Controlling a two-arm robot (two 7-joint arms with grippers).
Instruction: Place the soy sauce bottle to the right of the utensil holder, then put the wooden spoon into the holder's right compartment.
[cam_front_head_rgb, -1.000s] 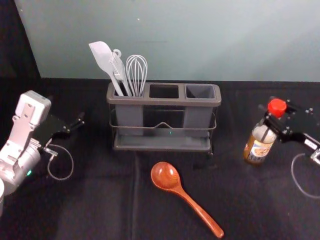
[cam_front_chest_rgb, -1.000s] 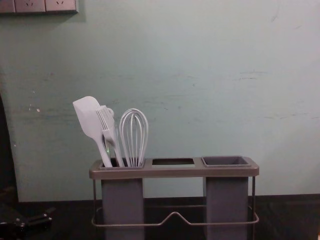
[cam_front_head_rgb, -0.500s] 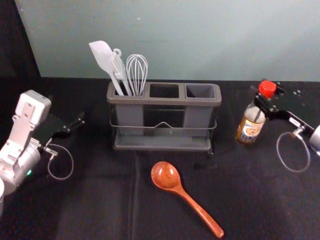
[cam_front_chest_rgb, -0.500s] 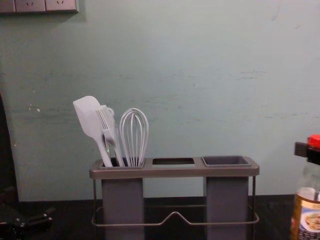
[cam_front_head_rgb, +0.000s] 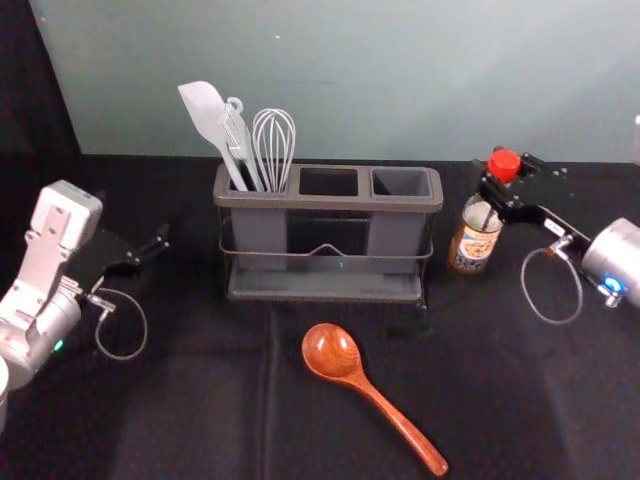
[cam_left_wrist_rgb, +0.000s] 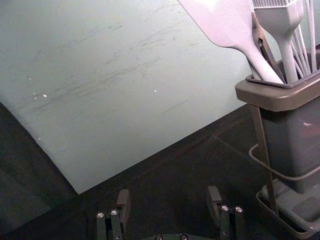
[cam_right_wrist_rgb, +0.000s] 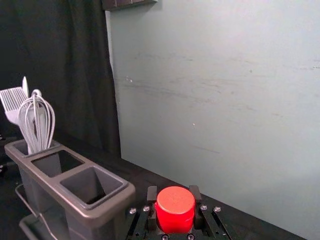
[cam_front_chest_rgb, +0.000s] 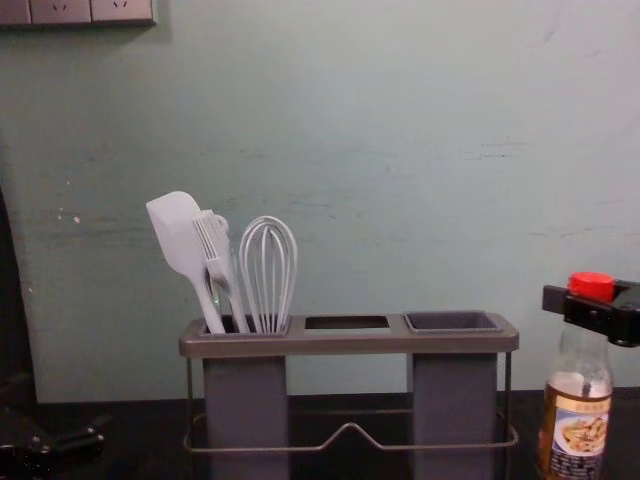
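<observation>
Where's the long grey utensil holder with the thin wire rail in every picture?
Head view: the long grey utensil holder is in the middle, beyond the brown wooden spoon.
Chest view: low, around the middle.
Left wrist view: partly seen, at the picture's edge.
Right wrist view: near the bottle's red cap, held by the right gripper.
Shared landmark: the white wire whisk.

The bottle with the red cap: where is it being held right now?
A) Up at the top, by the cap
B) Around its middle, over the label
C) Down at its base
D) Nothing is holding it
A: the right gripper has its fingers on either side of the red cap, above the bottle's label.
</observation>
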